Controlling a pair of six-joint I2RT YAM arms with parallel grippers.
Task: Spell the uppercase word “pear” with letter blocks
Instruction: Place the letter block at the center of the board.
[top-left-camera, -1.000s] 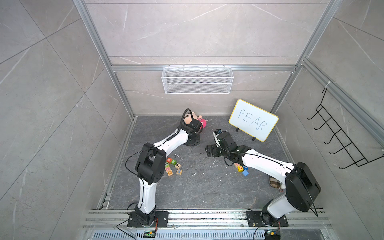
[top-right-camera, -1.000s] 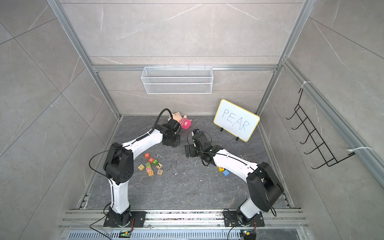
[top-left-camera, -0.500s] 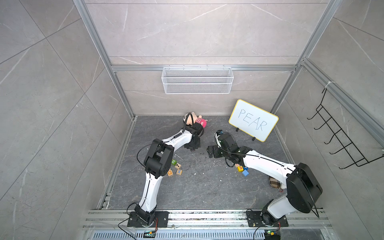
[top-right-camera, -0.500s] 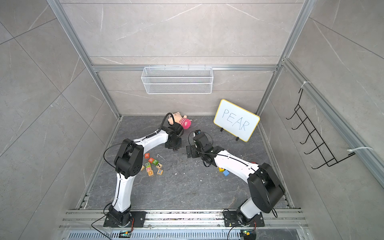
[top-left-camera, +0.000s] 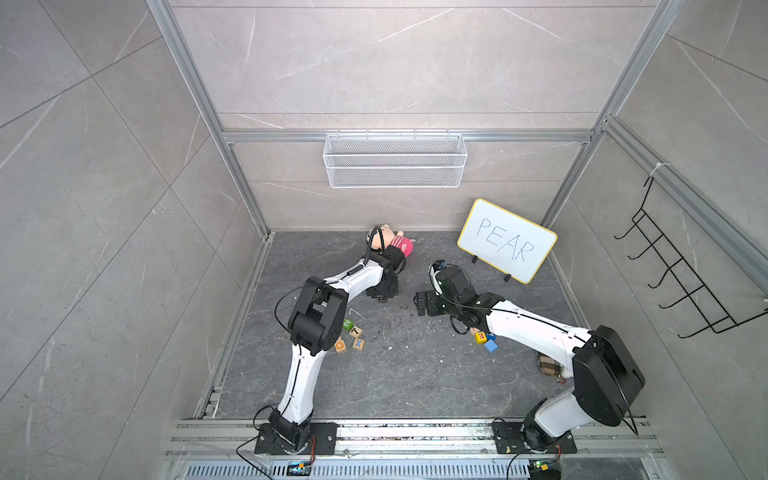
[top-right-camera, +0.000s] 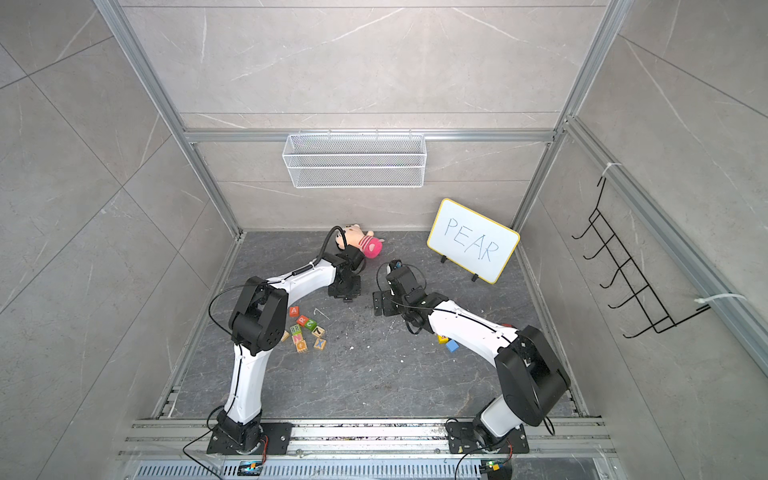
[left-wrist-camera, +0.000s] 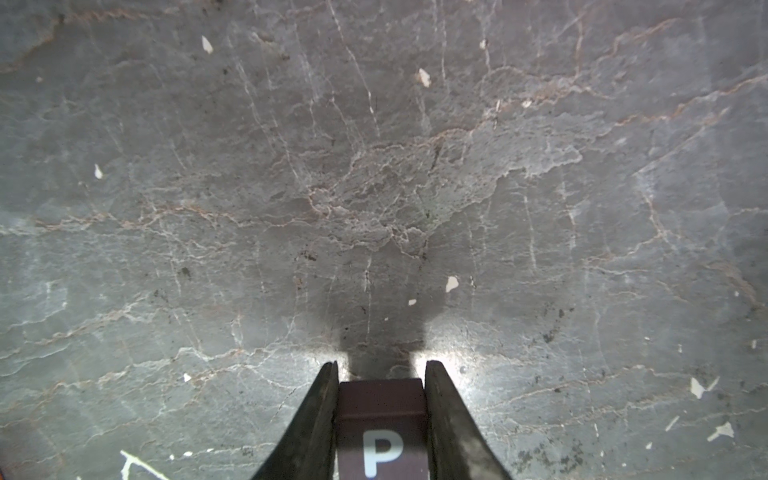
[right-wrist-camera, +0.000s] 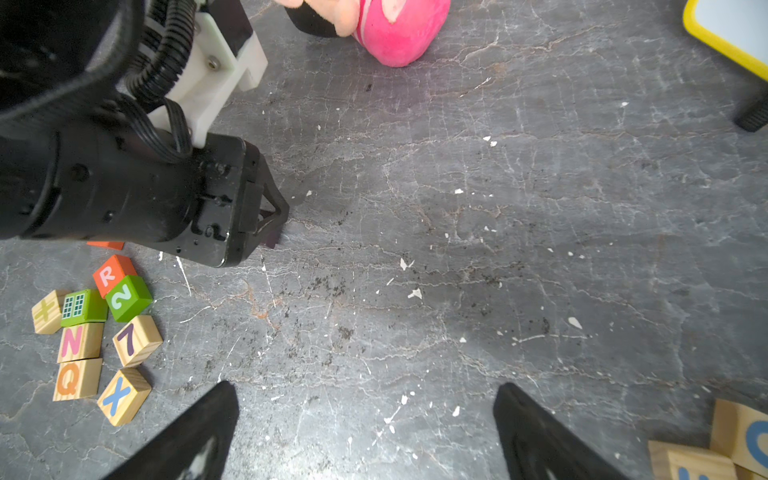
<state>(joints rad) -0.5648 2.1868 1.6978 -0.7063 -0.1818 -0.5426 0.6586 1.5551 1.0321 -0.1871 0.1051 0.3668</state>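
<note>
p block (left-wrist-camera: 381, 419), white "p" on dark face, clamped in l hand (left-wrist-camera: 382, 366); r hand (right-wrist-camera: 365, 385) spread, empty; whiteboard (top-left-camera: 505, 241) reads "pear".

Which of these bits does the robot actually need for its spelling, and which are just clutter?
Needed: black P block, yellow E block, orange A block, red-orange R block.
Clutter: plush toy, green 2 block, wooden X cube, blue cube.

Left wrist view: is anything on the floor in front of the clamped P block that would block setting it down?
Nothing visible does. The left tool is shut on the P block, and the stone floor ahead shows only small white flecks.
</note>
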